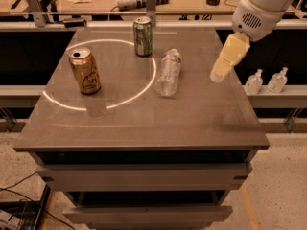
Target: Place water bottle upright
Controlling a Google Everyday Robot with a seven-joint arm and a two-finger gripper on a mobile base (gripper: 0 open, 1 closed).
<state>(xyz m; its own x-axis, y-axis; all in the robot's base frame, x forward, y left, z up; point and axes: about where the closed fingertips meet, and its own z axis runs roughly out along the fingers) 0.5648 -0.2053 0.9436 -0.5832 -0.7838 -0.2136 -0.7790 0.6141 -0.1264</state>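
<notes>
1. Gripper [219, 72] hangs over the right side of the bench [144, 128], pointing down and to the left in the camera view. The white arm [261, 8] comes in from the top right corner.
2. Gripper state: cannot tell whether it is spread or pressed together. It is not holding anything.
3. Water bottle [169, 74] lies on its side on the bench top, to the left of the gripper at about the same depth, and apart from it with no contact.
4. Bottle orientation: long axis runs roughly near-to-far, the narrow white-capped end points to the far edge, and the wide base is nearer the camera. It is not upright.
5. Green can [143, 36] stands upright, further left of the gripper and further back. It is near the bottle's cap end but not touching it.
6. Orange can [85, 71] stands upright, well to the left of the gripper, beyond the bottle.
7. A bright light ring [120, 102] shows on the bench top left of the gripper. The orange can sits inside it, the green can is on its far edge, and the bottle lies just at its right edge.
8. Two small pump bottles [253, 82] stand on a lower ledge off the bench, to the right of the gripper and below it.
</notes>
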